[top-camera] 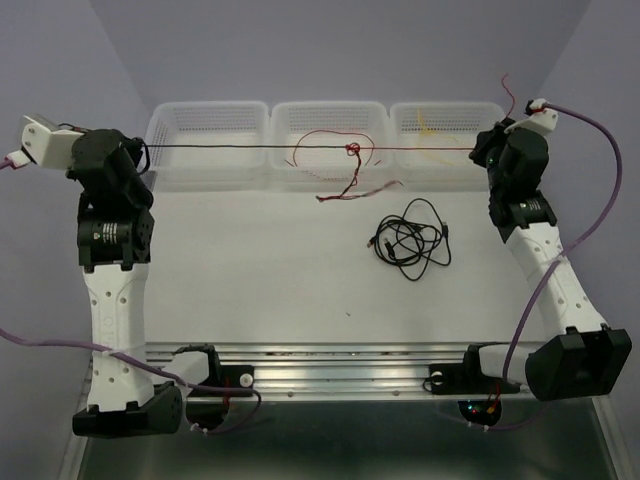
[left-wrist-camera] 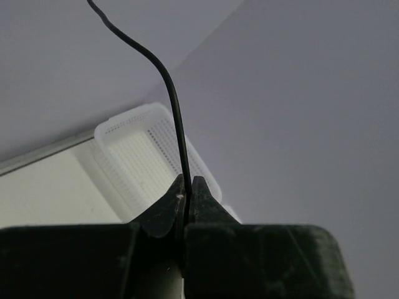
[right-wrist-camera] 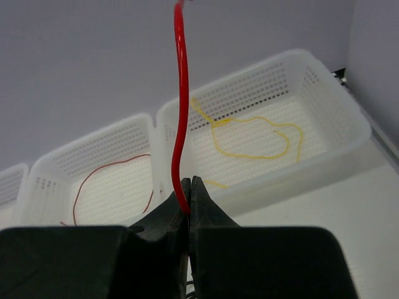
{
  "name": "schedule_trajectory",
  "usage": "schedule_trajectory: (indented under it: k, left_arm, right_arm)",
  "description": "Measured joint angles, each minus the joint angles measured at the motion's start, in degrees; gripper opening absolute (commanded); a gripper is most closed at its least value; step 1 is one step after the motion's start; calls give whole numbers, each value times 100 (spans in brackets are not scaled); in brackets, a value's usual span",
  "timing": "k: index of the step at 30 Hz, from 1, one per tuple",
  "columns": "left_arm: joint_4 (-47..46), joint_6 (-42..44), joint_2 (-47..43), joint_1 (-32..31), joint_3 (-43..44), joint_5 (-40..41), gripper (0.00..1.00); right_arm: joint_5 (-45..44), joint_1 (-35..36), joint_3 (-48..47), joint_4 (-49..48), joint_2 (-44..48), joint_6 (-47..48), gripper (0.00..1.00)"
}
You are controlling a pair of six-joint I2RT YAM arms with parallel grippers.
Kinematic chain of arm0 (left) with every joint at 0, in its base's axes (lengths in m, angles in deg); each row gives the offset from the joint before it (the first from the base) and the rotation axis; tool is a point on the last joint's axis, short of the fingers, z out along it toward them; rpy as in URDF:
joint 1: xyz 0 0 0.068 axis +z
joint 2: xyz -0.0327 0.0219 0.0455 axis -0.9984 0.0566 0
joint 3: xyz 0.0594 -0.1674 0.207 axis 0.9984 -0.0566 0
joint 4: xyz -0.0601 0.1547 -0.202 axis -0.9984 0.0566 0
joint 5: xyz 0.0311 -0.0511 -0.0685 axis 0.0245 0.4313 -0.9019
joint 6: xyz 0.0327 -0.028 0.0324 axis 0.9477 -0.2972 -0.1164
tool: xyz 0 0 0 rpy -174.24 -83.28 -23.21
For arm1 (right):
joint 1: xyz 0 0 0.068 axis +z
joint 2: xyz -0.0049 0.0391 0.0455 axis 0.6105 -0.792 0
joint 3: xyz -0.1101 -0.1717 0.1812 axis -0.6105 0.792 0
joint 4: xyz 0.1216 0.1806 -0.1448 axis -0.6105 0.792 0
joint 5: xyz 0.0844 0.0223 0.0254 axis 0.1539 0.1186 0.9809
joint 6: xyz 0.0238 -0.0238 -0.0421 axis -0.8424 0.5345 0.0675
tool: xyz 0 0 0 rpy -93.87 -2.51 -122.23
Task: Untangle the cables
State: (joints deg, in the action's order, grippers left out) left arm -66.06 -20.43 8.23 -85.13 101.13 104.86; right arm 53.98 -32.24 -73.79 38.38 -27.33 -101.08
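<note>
Black cable (left-wrist-camera: 177, 118) runs off top edge, left wrist view. Red cable (right-wrist-camera: 182, 93) likewise, right wrist view. Knot (top-camera: 351, 150) mid-span too small to resolve, top view.

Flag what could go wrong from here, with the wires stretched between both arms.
1. The black cable and red cable run taut from the left gripper and right gripper to a knot; more pull may cinch it tighter.
2. Each wire is pinched only at the jaw tips, so it could slip free.

Black cable (top-camera: 210, 149) and red cable (top-camera: 420, 151) stretched taut, knotted together far centre; second black cable (top-camera: 412, 238) coiled right; yellow cable (top-camera: 430, 130) far right
</note>
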Motion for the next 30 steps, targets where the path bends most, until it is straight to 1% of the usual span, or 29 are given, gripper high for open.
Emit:
schedule_trajectory:
  k: [3,8,11,15,24,28,30]
  left_arm:
    - [175,149,234,413,431,-197,0]
    - [431,304,560,1049,817,-433,0]
    - [614,369,750,1325,1014,-577,0]
    - [780,437,839,1480,1172,-656,0]
    - [1010,573,918,1862,1757,-509,0]
    - [1016,599,920,1899,1786,-625,0]
    - [859,619,911,1910,1641,-931,0]
  right_arm:
    - [107,-498,0,48,44,-72,1]
    - [157,-1349,2,223,-33,-177,1]
    - [240,-1622,4,278,-192,-260,1]
    - [306,-1919,50,345,-498,-341,1]
    - [328,-2719,160,527,-1307,-490,1]
    - [487,-2793,269,588,-1484,-507,1]
    - [743,-2789,310,605,-1475,-483,1]
